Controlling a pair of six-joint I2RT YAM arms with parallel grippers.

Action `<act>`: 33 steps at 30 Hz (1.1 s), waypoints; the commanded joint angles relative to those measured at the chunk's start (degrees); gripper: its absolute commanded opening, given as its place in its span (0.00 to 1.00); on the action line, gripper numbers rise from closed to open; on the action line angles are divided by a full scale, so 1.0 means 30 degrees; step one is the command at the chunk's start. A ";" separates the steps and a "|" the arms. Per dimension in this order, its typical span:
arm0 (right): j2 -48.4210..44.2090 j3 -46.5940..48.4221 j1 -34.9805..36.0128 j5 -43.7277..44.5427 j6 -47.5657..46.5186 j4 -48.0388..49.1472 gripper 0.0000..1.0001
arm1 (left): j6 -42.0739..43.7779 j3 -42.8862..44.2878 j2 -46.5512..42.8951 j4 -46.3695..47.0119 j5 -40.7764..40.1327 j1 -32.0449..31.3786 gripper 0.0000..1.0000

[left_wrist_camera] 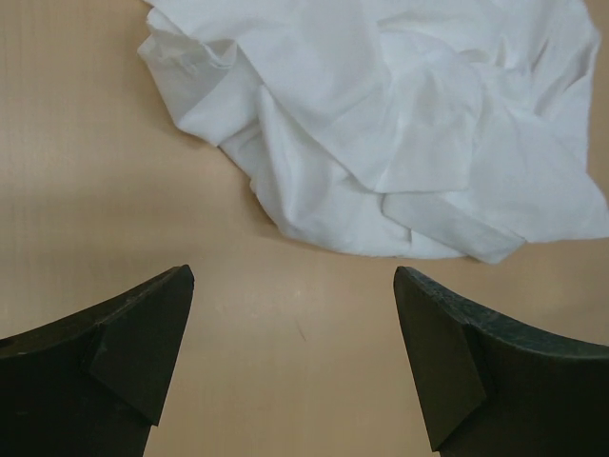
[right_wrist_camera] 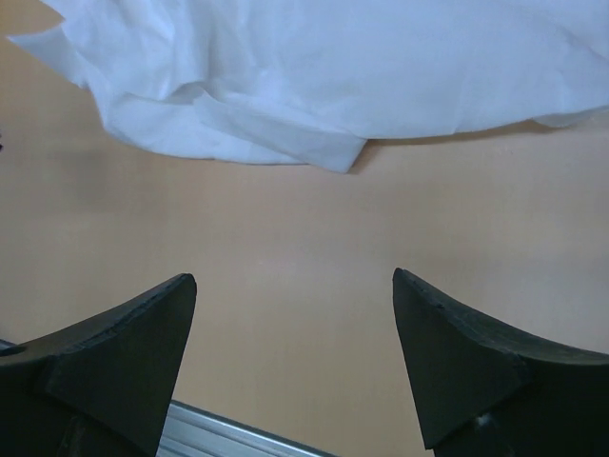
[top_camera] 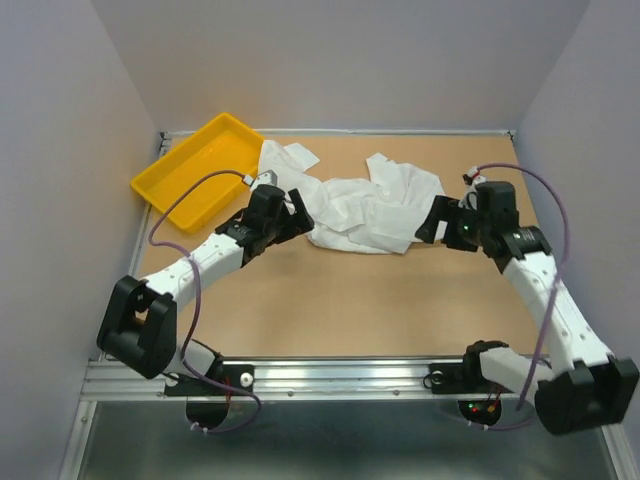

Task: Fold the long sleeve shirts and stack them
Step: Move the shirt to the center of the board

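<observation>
On the table (top_camera: 330, 290), crumpled white shirt (top_camera: 365, 212), maybe one, yellow tray (top_camera: 195, 170) beside, left claw (top_camera: 297, 216), right claw (top_camera: 431, 222) flanking, both released.

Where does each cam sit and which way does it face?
Top external: above and behind the bases, looking down on table, shirt, tray; left arm, right arm show.
Left wrist: on the left arm, facing the shirt over bare table; open left gripper shows.
Right wrist: likewise from the right; open right gripper shows.
Shared: all three see the shirt.
</observation>
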 commanded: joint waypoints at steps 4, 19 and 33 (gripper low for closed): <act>0.6632 0.0958 0.0521 -0.1476 -0.2558 0.2831 0.73 | 0.0103 0.2850 0.3943 0.1197 0.2388 0.1697 0.97; 1.3466 0.3770 0.3716 -0.0981 -0.5254 0.7259 0.66 | -0.0278 0.5111 0.8370 0.2603 0.3446 0.3019 0.93; 1.5109 0.3539 0.4420 0.0137 -0.5898 0.7229 0.67 | 0.0686 0.5345 0.9542 0.2224 0.3300 0.3019 0.86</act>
